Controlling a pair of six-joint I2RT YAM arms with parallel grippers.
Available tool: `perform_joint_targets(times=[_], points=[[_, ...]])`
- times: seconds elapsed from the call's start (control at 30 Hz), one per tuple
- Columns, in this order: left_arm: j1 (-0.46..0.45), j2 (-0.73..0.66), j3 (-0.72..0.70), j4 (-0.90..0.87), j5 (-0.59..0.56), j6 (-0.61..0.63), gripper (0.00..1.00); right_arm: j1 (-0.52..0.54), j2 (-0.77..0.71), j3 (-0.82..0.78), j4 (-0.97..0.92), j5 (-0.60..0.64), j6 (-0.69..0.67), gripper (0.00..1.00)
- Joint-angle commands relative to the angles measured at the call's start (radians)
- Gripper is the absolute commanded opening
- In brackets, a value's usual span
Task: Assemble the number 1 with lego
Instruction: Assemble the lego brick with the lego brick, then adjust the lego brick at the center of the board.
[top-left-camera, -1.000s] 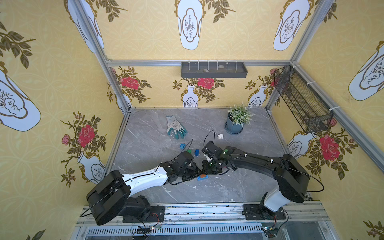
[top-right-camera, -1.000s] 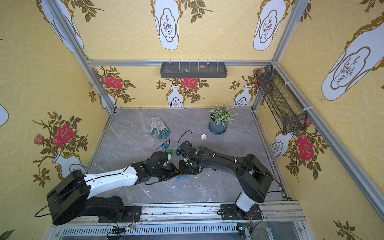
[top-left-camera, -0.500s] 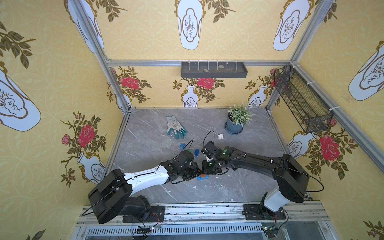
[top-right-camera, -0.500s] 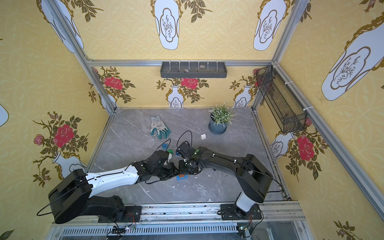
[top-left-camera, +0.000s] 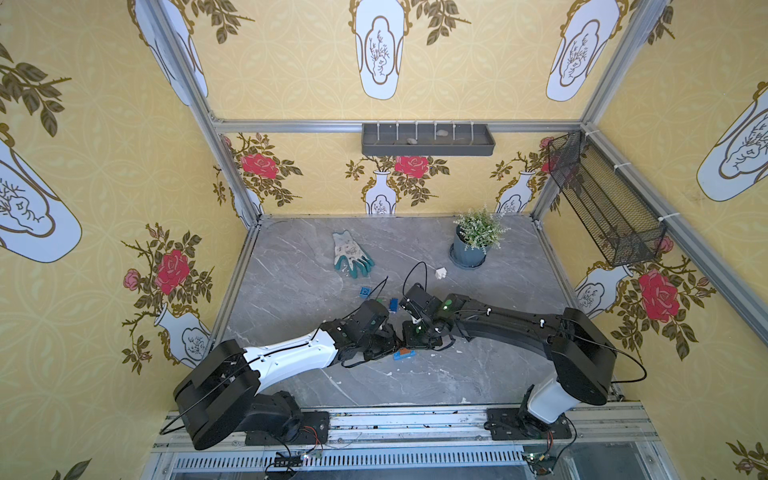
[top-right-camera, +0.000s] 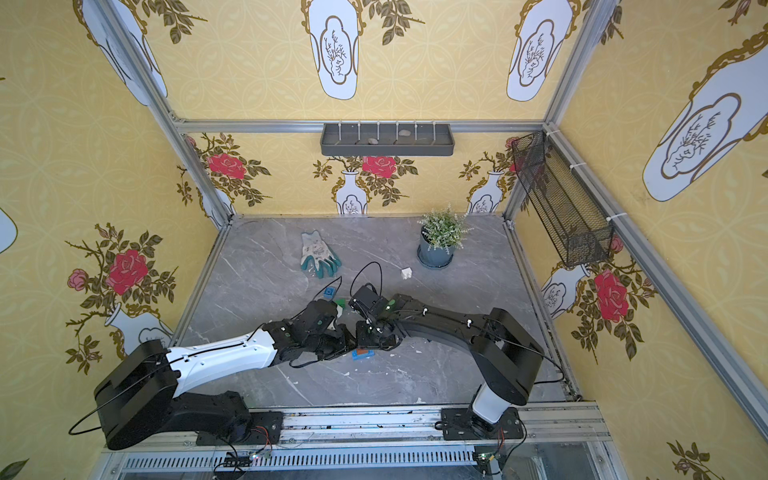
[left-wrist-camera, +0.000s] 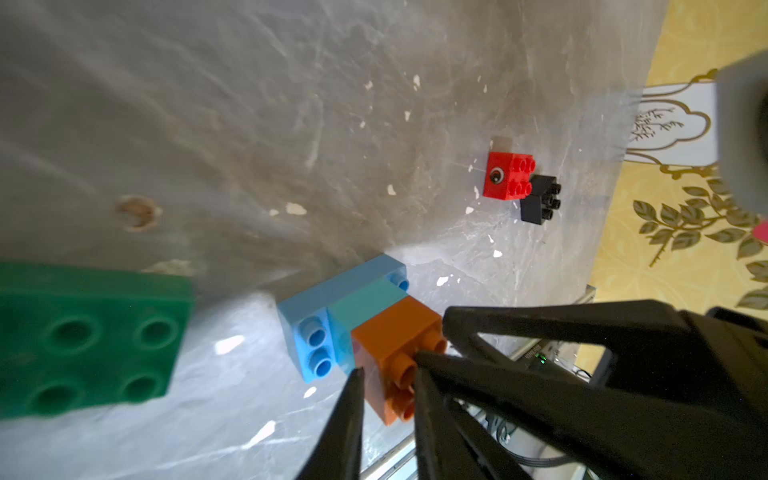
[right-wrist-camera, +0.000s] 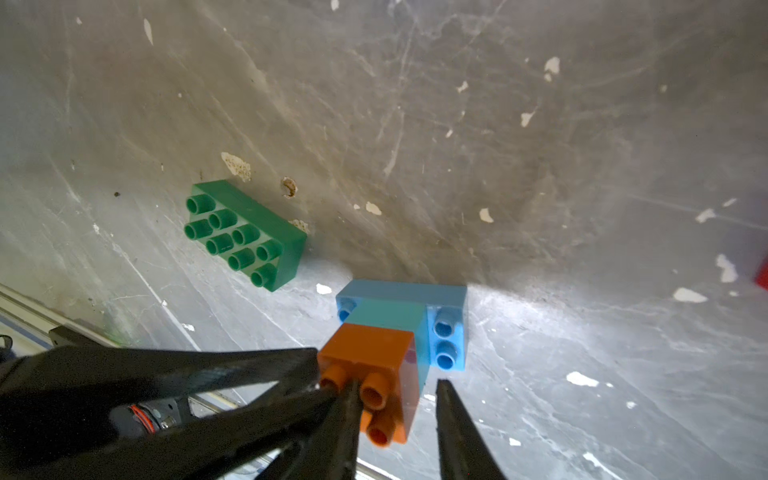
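**1. Left margin.** A bare strip of grey desk (top-left-camera: 291, 266) runs between its rim at the left wall and the left arm (top-left-camera: 286, 359). Behind the arm the surface is open as far as the glove (top-left-camera: 351, 255).

**2. Left fingers (left-wrist-camera: 349, 415).** They are set a narrow gap apart, with both tips at the studded face of the orange-brown brick (left-wrist-camera: 395, 332). Whether they pinch it cannot be told. The green long brick (right-wrist-camera: 249, 237) lies free beside them, on the side away from the right fingers. The red brick (left-wrist-camera: 509, 174) and black brick (left-wrist-camera: 538, 203), just beside each other, lie well beyond the tips.

**3. Between the two sets of fingers.** The light blue long brick (right-wrist-camera: 399, 291) lies studs up. A turquoise square brick (right-wrist-camera: 388, 316) sits on its middle and carries the orange-brown brick, studs toward the tips. The front rail (top-left-camera: 415, 419) runs near this spot.

**4. Right fingers (right-wrist-camera: 453, 415).** They are spread. One tip is among the orange-brown studs; the other stands clear of the brick, with desk showing between.

**5. Rear and right margin.** Behind the fingers lie a blue square brick (top-left-camera: 365, 292), a darker blue brick (top-left-camera: 393, 304) and a white brick (top-left-camera: 441, 273). The potted plant (top-left-camera: 473, 241) stands farther back. Beyond the right arm (top-left-camera: 507, 328), bare desk reaches the right rim.

**6. Change.** Against one second ago, both top views show arms, stack and loose bricks in the same places. The finger gaps are too small there to compare.
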Motion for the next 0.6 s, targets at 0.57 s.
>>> perform_joint_targets(times=[0.57], points=[[0.099,-0.453,0.049,-0.222,-0.463,0.219,0.58,-0.105,-0.317,-0.182,0.24,-0.216,-1.129,0.76]])
